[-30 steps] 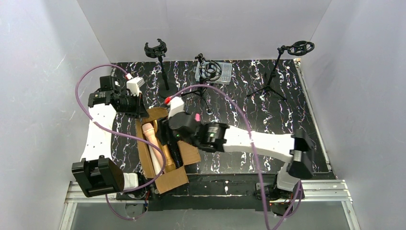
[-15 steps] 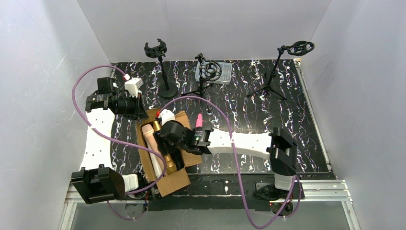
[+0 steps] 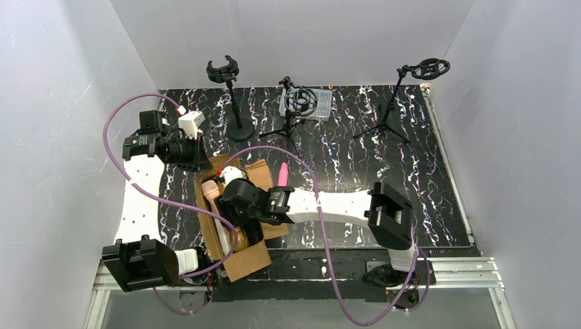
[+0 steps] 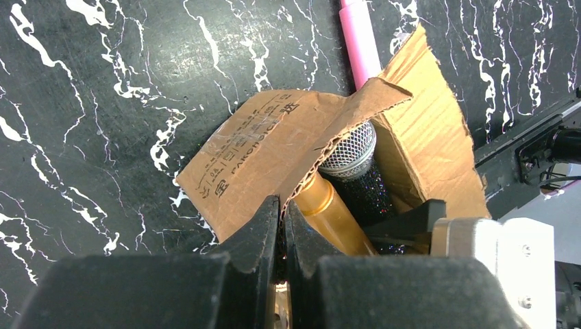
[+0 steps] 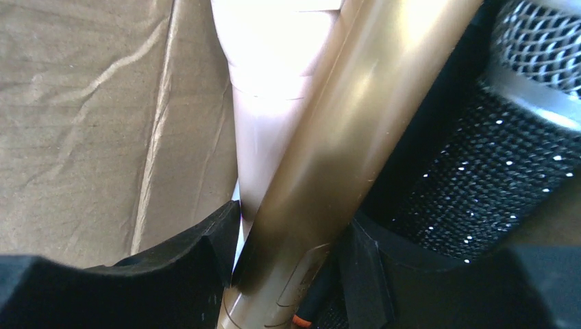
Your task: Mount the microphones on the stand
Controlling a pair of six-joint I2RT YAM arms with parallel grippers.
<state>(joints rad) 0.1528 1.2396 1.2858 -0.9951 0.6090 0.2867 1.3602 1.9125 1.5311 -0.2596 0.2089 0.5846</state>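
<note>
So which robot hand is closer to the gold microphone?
Right. The right gripper has its jaws on either side of the gold microphone inside the box; the left gripper pinches the box's flap.

Three microphone stands rise along the top of the overhead frame: one [image 3: 226, 82] at upper left, one [image 3: 296, 103] at centre, one [image 3: 418, 79] at upper right. One cardboard box [image 3: 240, 264] sits lower left, showing three microphones (others may lie hidden): peach [image 3: 211, 190], gold [image 4: 332, 212], black glitter [image 4: 356, 175]; a pink [image 3: 283, 173] one lies on the table beside the box.
</note>
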